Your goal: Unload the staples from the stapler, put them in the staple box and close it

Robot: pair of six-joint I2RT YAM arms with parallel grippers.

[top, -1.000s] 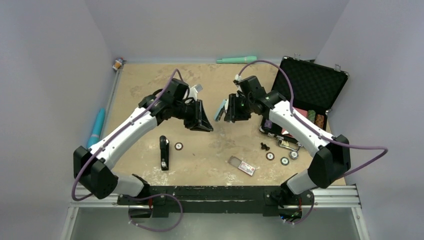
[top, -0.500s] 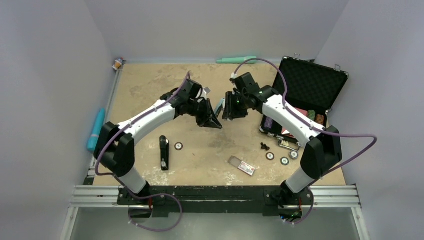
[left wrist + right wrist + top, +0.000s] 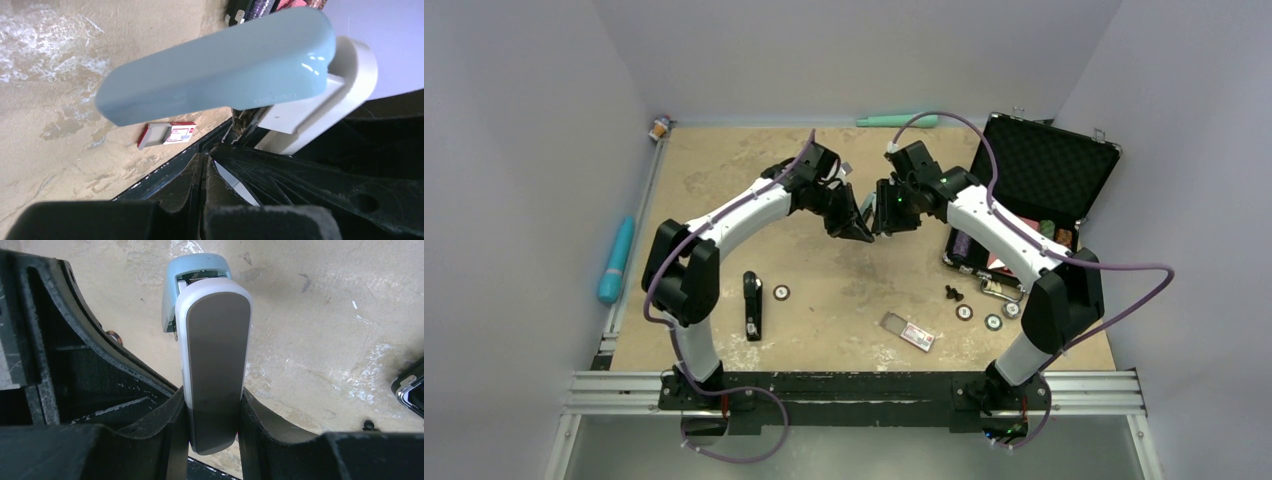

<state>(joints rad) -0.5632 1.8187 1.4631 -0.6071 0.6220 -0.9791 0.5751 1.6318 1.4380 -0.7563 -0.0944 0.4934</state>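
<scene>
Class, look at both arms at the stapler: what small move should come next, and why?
Probably ease the left gripper back from the stapler. The right gripper clamps the stapler's base in mid-air, and the left gripper is shut close by its blue top, with a pale sliver beside it. Whether that is staples is unclear, so pull slowly.

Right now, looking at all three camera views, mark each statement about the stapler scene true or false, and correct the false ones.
1. The right gripper clamps the stapler. True.
2. The left gripper stands wide open. False: it is shut.
3. The black case is closed. False: its lid stands open.
4. A red-and-white box lies on the table. True.
5. The stapler rests flat on the table. False: it is held up above it.
</scene>
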